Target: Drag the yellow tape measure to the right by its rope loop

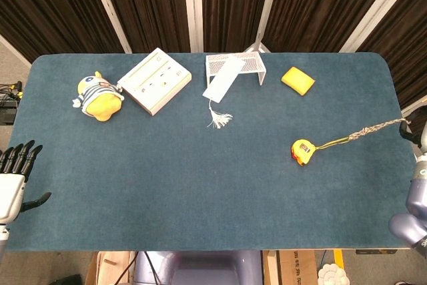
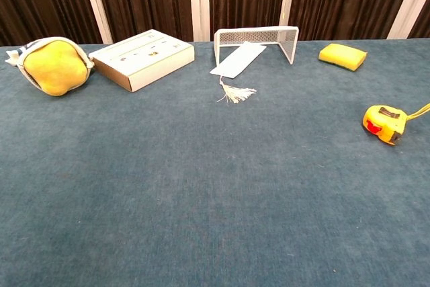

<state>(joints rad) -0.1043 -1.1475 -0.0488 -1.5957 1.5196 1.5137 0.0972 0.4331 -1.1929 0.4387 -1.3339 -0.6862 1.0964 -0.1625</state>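
Note:
The yellow tape measure (image 1: 303, 151) (image 2: 383, 123) lies on the blue table on the right side. Its braided rope (image 1: 360, 133) (image 2: 420, 111) runs taut up and to the right, past the table's right edge. At that edge my right hand (image 1: 418, 139) holds the rope's loop; most of the hand is cut off by the frame. My left hand (image 1: 15, 177) hovers off the table's near-left corner with its fingers spread and nothing in it. The chest view shows neither hand.
A yellow plush toy (image 1: 98, 96) (image 2: 55, 65) and a white box (image 1: 155, 80) (image 2: 141, 58) sit at the back left. A white mesh rack (image 1: 245, 63) (image 2: 259, 37) with a tasselled white strip (image 1: 223, 81) stands at back centre. A yellow sponge (image 1: 297, 80) (image 2: 343, 56) lies behind the tape measure.

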